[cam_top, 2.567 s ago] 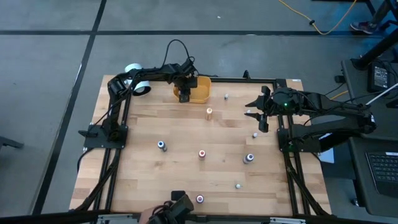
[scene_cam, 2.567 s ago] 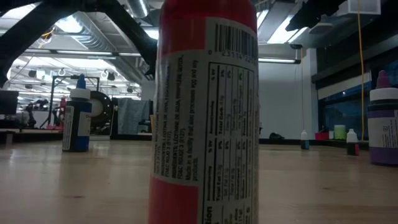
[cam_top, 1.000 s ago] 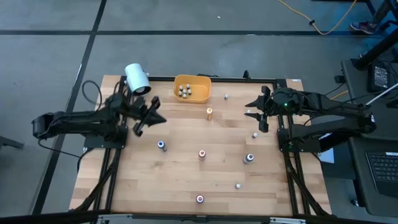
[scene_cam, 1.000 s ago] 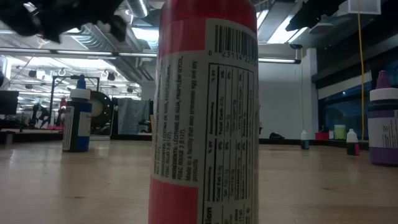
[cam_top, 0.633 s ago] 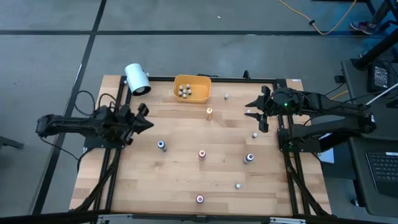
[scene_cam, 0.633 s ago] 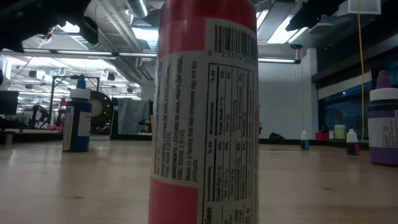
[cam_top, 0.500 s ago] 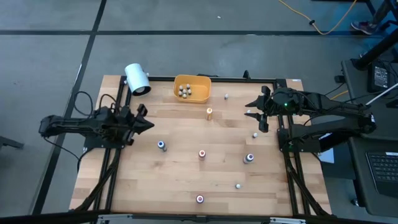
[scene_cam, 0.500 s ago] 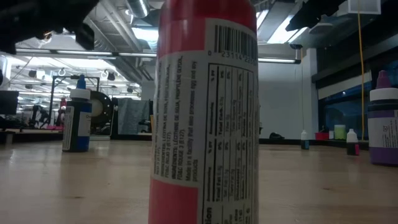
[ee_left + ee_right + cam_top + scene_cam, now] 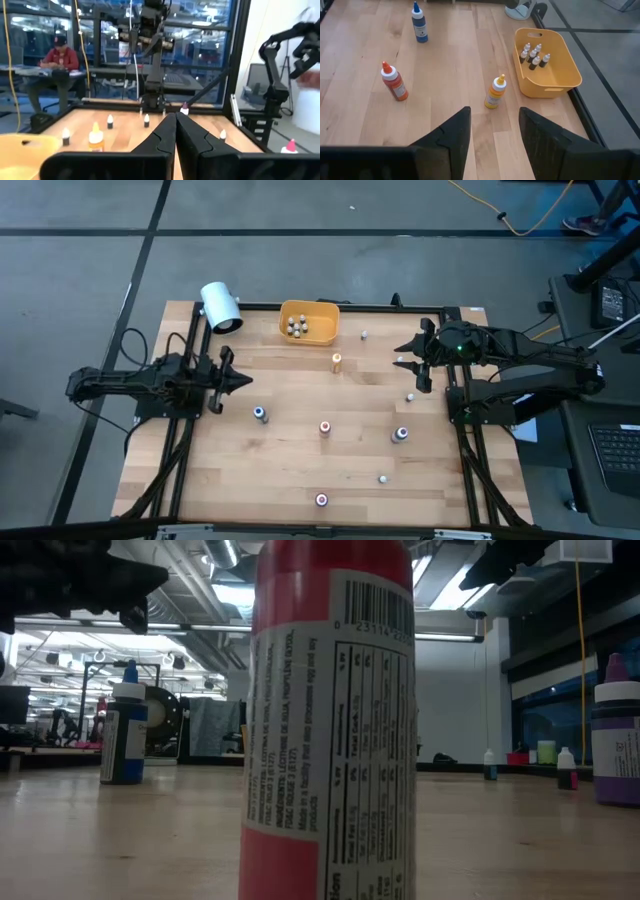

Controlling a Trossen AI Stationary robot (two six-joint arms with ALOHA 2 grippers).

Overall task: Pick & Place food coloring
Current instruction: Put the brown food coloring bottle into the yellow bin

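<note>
The left gripper hangs with its two dark fingers pressed together on nothing over the table's left edge, while the right gripper, fingers spread and empty, hangs near the right edge above the pale wooden plank table. Just ahead of the right gripper an orange-capped dropper bottle stands beside the rounded yellow-orange plastic bin, which holds several tiny white-capped bottles. Other small bottles stand scattered: a red-bodied one, a blue one, and a red-labelled bottle filling the low view; a white cylinder lies at the far left corner.
</note>
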